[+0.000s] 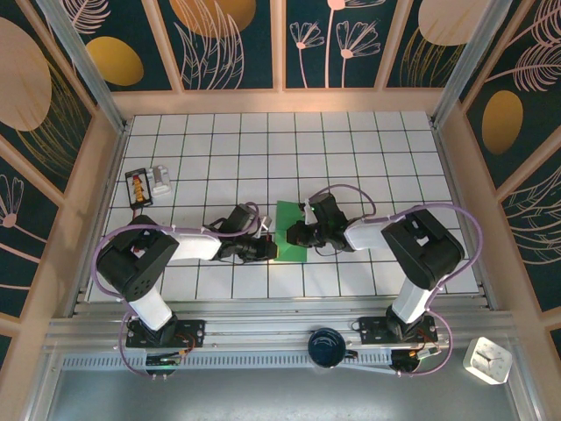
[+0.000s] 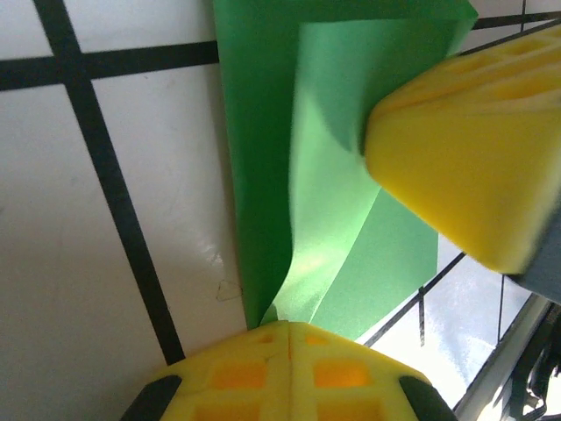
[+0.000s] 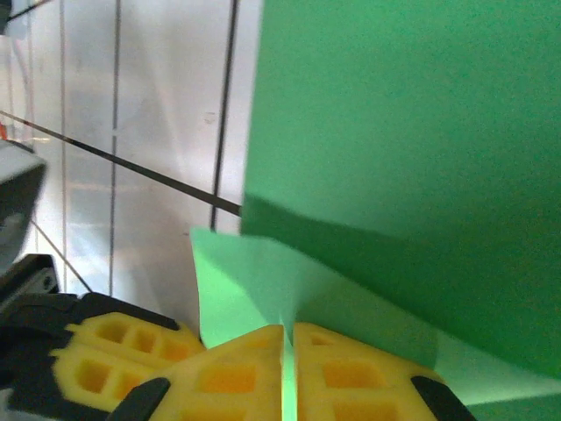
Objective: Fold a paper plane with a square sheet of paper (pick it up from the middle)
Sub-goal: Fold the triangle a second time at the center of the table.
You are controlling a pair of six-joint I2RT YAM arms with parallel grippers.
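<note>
Overhead, the square sheet of paper (image 1: 287, 215) lies mid-table on the white tiled table (image 1: 368, 158), between the arms. The left gripper (image 1: 267, 250) meets its near-left edge; the right gripper (image 1: 296, 235) sits over its right side.

Left wrist: the left gripper (image 2: 289, 326) is clamped on a raised fold of the green sheet (image 2: 263, 132). The flap curves up off the layer beneath.

Right wrist: the right gripper (image 3: 287, 338) has its fingers slightly apart at a pale corner, with a green sliver between them.

Judgement: the paper is light, thin and limp, likely slick on tile. It will crease readily and could tear if the arms pull apart. Best taken by a gentle pinch at an edge or fold.
</note>
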